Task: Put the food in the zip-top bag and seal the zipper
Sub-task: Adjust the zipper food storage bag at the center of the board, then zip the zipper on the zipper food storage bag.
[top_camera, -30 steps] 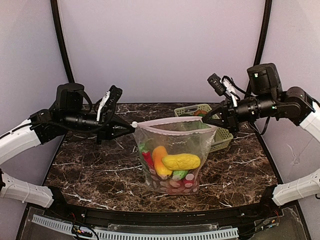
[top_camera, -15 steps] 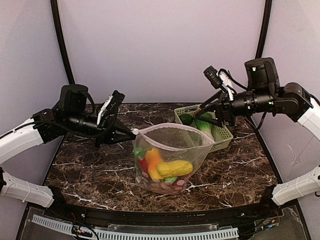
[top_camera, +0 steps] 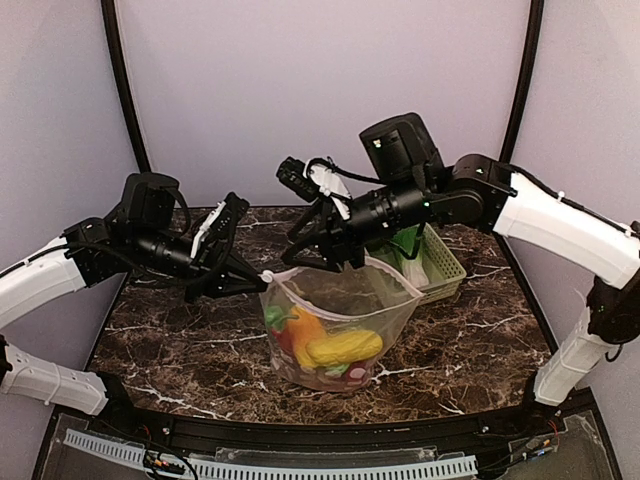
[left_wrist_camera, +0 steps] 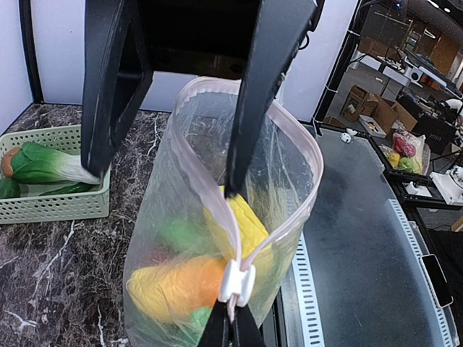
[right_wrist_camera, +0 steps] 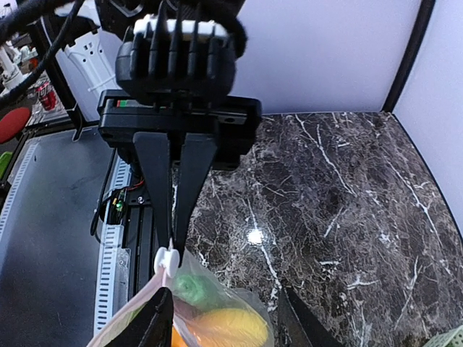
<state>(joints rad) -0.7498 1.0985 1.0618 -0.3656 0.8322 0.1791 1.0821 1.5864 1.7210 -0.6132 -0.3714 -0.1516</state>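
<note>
Now, left gripper (top_camera: 252, 272): jaws together, pinched on the white slider (left_wrist_camera: 237, 282) at the left end of the zipper.
Right gripper (right_wrist_camera: 224, 311): jaws apart, nothing clamped; it hangs over the bag's mouth from the far side. In the left wrist view one finger is outside the bag on the basket side and the other reaches down to the zipper strip.
Zip-top bag (top_camera: 335, 320): clear, upright near the middle of the dark marble table (top_camera: 170, 340), between the two grippers, mouth gaping.
Zipper (left_wrist_camera: 217, 83): pale pink strip around the mouth, unsealed along most of its length and closed only at the slider.
Food in the bag: yellow corn (top_camera: 345, 347) lying across the front, an orange piece (top_camera: 303, 335) to its left, something green (top_camera: 278, 316) at the left wall, and small red and green bits at the bottom.
Food outside the bag: bok choy (left_wrist_camera: 47, 166) lying in the pale green basket (top_camera: 447, 268).
Basket: on the table behind and to the right of the bag, apart from it.
</note>
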